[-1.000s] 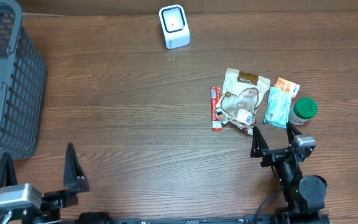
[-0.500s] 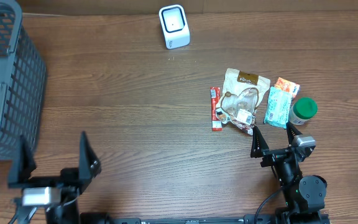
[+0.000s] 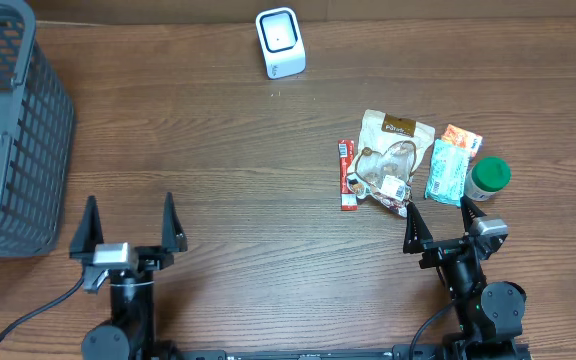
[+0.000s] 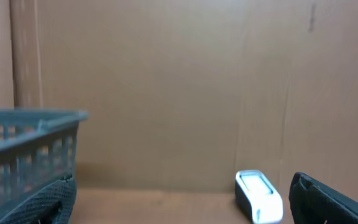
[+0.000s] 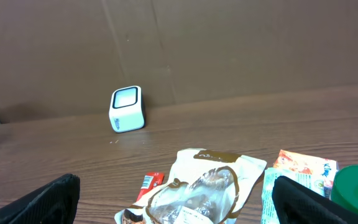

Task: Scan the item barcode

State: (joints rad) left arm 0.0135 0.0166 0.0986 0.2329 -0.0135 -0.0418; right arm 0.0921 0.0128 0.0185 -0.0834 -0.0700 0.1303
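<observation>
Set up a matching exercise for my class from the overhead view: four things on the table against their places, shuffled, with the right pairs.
1 basket
2 scanner
3 green-lidded jar
4 red packet

a leftmost of the grocery cluster
b far left of the table
c rightmost of the cluster
d alone at the far edge

Pairs: 1-b, 2-d, 3-c, 4-a

Grey basket [image 4: 23, 134] left, scanner [image 4: 258, 196] (white) right.
</observation>
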